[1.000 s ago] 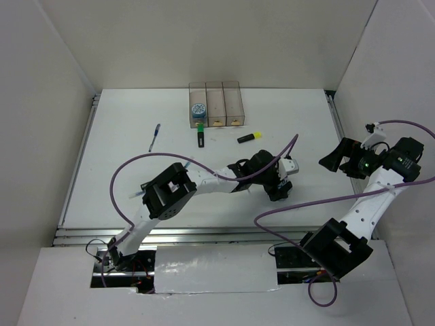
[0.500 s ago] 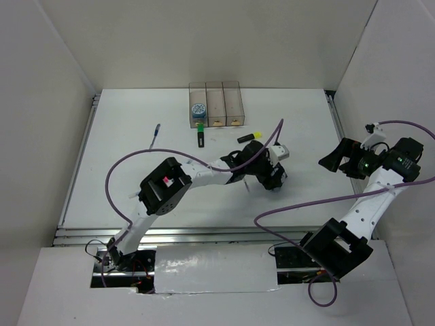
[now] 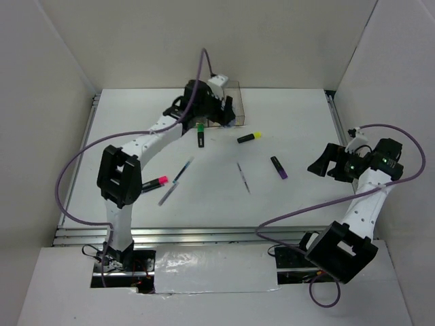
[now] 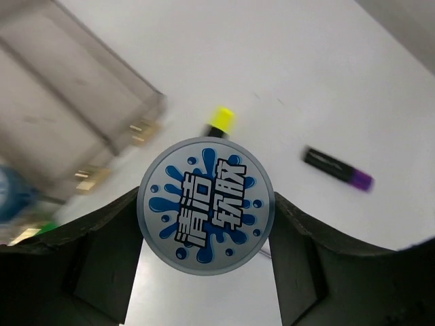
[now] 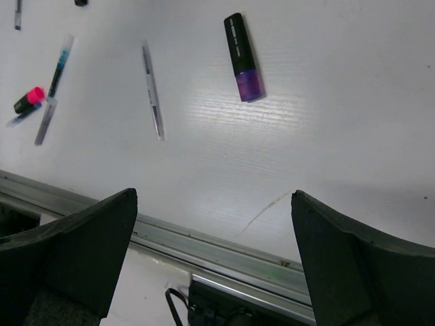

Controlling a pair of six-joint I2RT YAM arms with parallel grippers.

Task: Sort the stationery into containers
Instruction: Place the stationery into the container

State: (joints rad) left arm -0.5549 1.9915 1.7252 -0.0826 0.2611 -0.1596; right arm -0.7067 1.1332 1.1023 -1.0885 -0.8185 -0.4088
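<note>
My left gripper (image 3: 219,112) hovers over the row of clear containers (image 3: 236,109) at the far side, shut on a round blue-white tub of cleaning gel that sits between its two fingers. The left wrist view shows the containers (image 4: 75,129) up and to the left, with something blue (image 4: 8,193) in the nearest one. On the table lie a green highlighter (image 3: 200,138), a yellow one (image 3: 249,138), a purple one (image 3: 279,167), a pink one (image 3: 155,183) and thin pens (image 3: 243,177) (image 3: 182,171). My right gripper (image 3: 319,164) stands open, empty, right of the purple highlighter (image 5: 242,58).
White walls close in the table on three sides. A metal rail (image 5: 224,248) runs along the near edge, below my right gripper. A third pen (image 3: 167,195) lies next to the pink highlighter. Cables loop over the table from both arms.
My left arm has swung from the table's middle to the containers at the far side, carrying the tub of cleaning gel. Pens and highlighters it covered now show. My right gripper shifted slightly left.
</note>
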